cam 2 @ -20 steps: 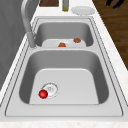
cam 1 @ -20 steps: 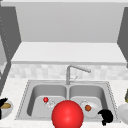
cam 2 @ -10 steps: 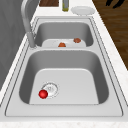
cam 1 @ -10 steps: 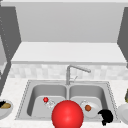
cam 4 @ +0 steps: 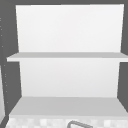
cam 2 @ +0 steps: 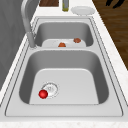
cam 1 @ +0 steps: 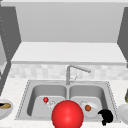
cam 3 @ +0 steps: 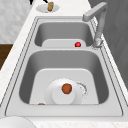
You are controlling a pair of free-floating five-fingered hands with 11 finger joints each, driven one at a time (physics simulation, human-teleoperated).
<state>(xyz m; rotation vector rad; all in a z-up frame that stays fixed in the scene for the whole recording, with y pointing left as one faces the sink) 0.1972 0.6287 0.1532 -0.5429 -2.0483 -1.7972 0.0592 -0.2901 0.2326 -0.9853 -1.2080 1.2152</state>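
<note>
Two basins make up the steel double sink (cam 1: 110, 100), set in a pale speckled counter (cam 1: 15, 87). Nearest in the front view, a large glossy red ball (cam 1: 67, 115) floats close before the camera. Just right of it the black right hand (cam 1: 106, 116) hangs in front of the counter, its fingers curled in and holding nothing. A round white plate (cam 1: 93, 111) lies on the floor of the right basin. A small brown-orange round piece of food (cam 1: 87, 108) rests on that plate. In the left basin a small red ball (cam 1: 45, 99) lies touching the drain ring (cam 1: 51, 103). At the left edge the black left hand (cam 1: 3, 105) shows over a small white dish (cam 1: 5, 111) holding a tan item; whether its fingers are spread or closed cannot be told. Another white plate (cam 1: 123, 113) stands on the counter at the right. Farther back rises the grey bent-spout faucet (cam 1: 72, 71), then the tiled backsplash (cam 1: 37, 72), and above it white open shelves (cam 4: 67, 55).
</note>
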